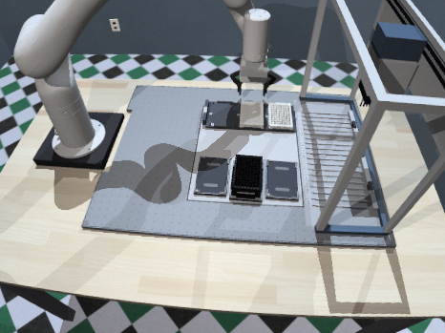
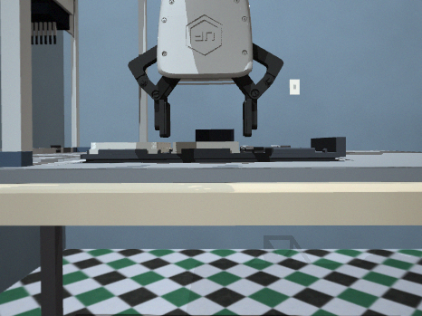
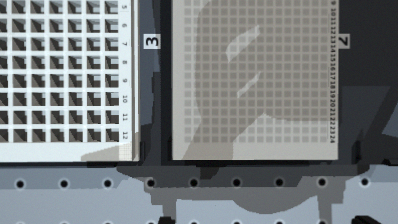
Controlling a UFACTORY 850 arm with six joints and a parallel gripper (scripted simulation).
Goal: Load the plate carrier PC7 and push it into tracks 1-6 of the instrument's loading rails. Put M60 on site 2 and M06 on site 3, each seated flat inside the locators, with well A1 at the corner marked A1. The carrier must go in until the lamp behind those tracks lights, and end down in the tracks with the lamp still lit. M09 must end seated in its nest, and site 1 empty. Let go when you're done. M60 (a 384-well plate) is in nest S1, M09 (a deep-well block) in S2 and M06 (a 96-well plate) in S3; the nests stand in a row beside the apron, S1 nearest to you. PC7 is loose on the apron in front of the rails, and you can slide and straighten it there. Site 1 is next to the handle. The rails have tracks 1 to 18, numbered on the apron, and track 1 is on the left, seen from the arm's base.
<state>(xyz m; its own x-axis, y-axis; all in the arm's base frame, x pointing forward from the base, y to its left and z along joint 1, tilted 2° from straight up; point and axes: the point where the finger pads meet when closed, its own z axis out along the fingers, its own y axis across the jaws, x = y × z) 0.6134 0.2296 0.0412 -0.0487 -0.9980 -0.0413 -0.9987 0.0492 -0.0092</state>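
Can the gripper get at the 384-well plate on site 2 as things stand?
Probably yes. The gripper hangs open right above the 384-well plate, fingers just clear of it, nothing between. The 96-well plate on site 3 sits close beside it, so a finger on that side would have little room.

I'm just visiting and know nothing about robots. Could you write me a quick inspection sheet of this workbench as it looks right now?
Surface: grey deck plate on a wooden table, with shadows across it.
Job's things: carrier PC7 lies outside the rails. M60 is on site 2 and M06 on site 3; site 1 is bare. M09 sits in the middle nest; both outer nests are empty.
Clutter: nothing seen.
Grippers: end effector is open, holds nothing and hovers over M60.
Cables: nothing seen.
Surroundings: instrument frame, wall socket, checkered floor.
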